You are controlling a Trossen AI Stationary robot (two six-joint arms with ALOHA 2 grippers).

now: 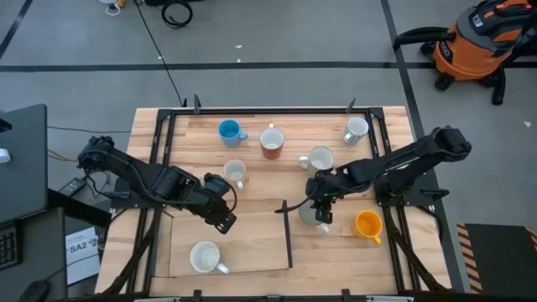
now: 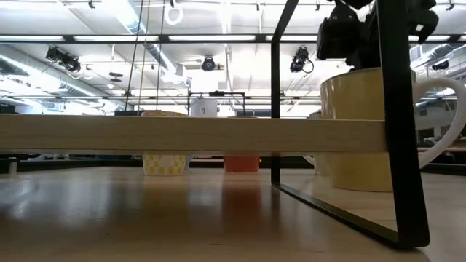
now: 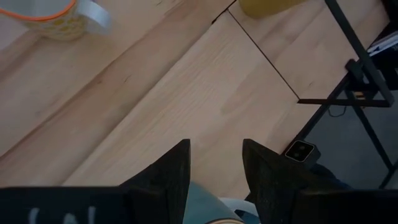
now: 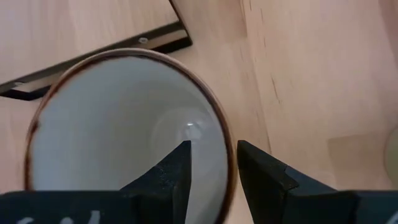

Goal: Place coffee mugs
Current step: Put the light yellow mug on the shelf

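My right gripper (image 4: 211,146) is closing on a pale yellowish mug (image 1: 312,216) with a brown rim and white inside, right of the black divider bar (image 1: 288,235). The low view shows this mug (image 2: 360,131) upright, its white handle to one side. Its base rests on the table. My left gripper (image 3: 214,144) hangs open above the light board (image 1: 252,243), nothing between its fingertips. A white mug (image 1: 205,257) stands on that board. An orange-yellow mug (image 1: 367,224) stands right of the pale yellowish one. My right gripper is closing on the mug's wall at the rim (image 4: 221,134), one finger (image 4: 180,165) inside the mug and one finger (image 4: 258,165) outside. The fingers come from above, slanting down. The mug stays upright with its mouth up.
Further mugs stand on the far half: blue (image 1: 228,130), reddish-brown (image 1: 271,143), two pale ones (image 1: 320,158) (image 1: 357,128) and a white one (image 1: 235,172). A black metal frame (image 1: 168,134) rims the table. In the low view a wooden shelf plank (image 2: 182,135) spans the picture on a black post (image 2: 397,145).
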